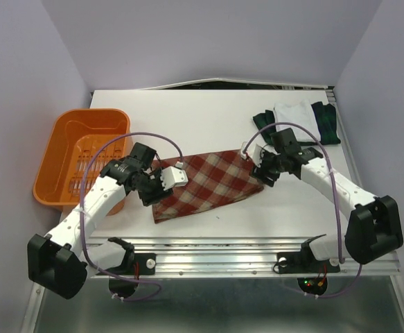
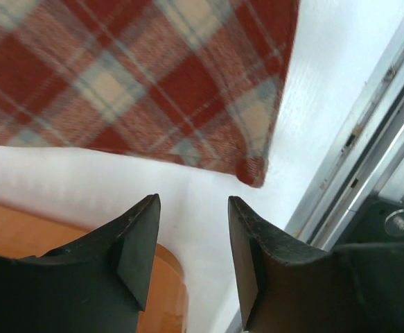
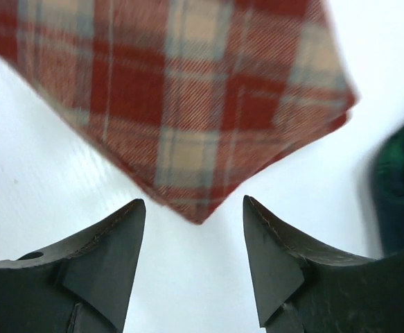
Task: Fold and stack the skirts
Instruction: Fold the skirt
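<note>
3 skirts, 1 orange basket.

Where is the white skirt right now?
In the top view, the white skirt lies far right, atop the green plaid skirt, beyond the right gripper.

The green plaid skirt is blurred and cut off at right; the white skirt hides its middle

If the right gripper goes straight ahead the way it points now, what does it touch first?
The right gripper would likely meet the red plaid skirt at its corner, just ahead between its open fingers.
</note>
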